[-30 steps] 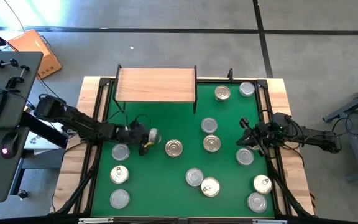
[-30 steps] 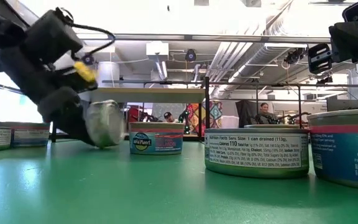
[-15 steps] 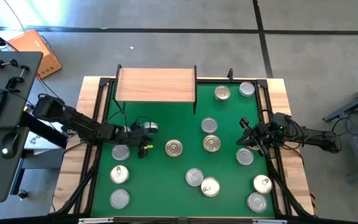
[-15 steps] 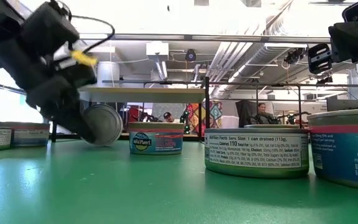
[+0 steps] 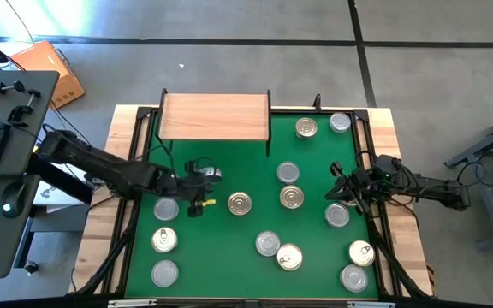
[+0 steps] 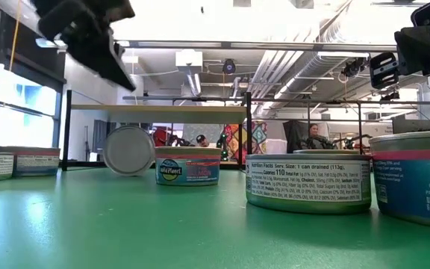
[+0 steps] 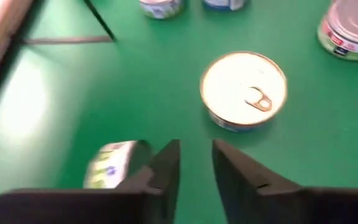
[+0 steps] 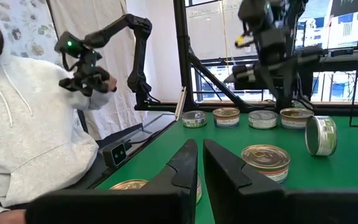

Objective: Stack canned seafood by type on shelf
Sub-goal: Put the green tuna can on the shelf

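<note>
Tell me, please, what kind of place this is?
Probably a robotics lab or workshop. Two robot arms work over a green mat strewn with seafood cans, a person in a hoodie sits beside the table, and exposed ceiling ducts show behind the small shelf.

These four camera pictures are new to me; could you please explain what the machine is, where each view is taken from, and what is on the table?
It is a robot with two dark arms at a table. Each arm ends in a two-finger tool.

One picture looks straight down. There the left tool is raised over the green mat, and the right tool waits near the mat's right edge, shut and empty.

One picture looks level across the mat. The other two come from cameras on the arms' wrists.

About a dozen round cans lie scattered on the mat. One can stands on its edge, free of the left tool, near the wooden shelf, which holds nothing. Neither tool holds anything.

The right wrist view also shows a person in a pale hoodie beside the table.
</note>
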Controlling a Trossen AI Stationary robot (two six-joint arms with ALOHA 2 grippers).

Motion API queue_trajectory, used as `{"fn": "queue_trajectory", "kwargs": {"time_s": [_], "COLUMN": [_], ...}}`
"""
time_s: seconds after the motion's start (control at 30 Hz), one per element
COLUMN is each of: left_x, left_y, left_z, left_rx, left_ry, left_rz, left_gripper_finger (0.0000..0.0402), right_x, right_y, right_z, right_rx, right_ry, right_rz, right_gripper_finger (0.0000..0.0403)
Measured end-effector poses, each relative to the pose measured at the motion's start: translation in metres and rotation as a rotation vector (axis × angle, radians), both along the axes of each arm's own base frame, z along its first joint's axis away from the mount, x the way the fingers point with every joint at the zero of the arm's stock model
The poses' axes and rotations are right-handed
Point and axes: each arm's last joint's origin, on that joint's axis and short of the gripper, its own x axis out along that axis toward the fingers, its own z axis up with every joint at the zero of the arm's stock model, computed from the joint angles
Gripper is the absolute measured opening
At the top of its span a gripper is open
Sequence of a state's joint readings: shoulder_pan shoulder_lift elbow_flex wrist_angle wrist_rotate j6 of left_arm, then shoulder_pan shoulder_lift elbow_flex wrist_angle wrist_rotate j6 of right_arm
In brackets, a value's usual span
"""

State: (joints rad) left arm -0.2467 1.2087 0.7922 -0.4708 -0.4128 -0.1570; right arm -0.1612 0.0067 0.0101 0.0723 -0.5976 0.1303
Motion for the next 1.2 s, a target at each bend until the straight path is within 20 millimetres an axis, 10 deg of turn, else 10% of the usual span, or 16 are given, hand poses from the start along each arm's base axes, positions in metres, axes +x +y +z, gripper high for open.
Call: {"fn": "queue_trajectory", "kwargs": {"time_s": [0.33,0.53,0.9,1.2], "left_x": [0.016,0.029,0.055,0.055], "left_y": [0.052,0.065,0.070,0.067], "left_z": [-0.006,-0.028,-0.066,-0.064], "left_rx": [-0.008,0.019,0.030,0.013], "left_ry": [0.116,0.207,0.254,0.249], "left_rz": [0.122,0.126,0.100,0.125], "left_gripper_finger": [0.0282,0.0318,0.0297,0.0117], "right_x": [0.000,0.000,0.000,0.000], "right_y": [0.000,0.000,0.000,0.000], "right_z": [0.000,0.000,0.000,0.000], "right_rx": [0.000,0.000,0.000,0.000], "right_ry": [0.000,0.000,0.000,0.000], "right_rz": [0.000,0.000,0.000,0.000], "right_gripper_finger": [0.0020,0.0020,0.0020,0.0020]}}
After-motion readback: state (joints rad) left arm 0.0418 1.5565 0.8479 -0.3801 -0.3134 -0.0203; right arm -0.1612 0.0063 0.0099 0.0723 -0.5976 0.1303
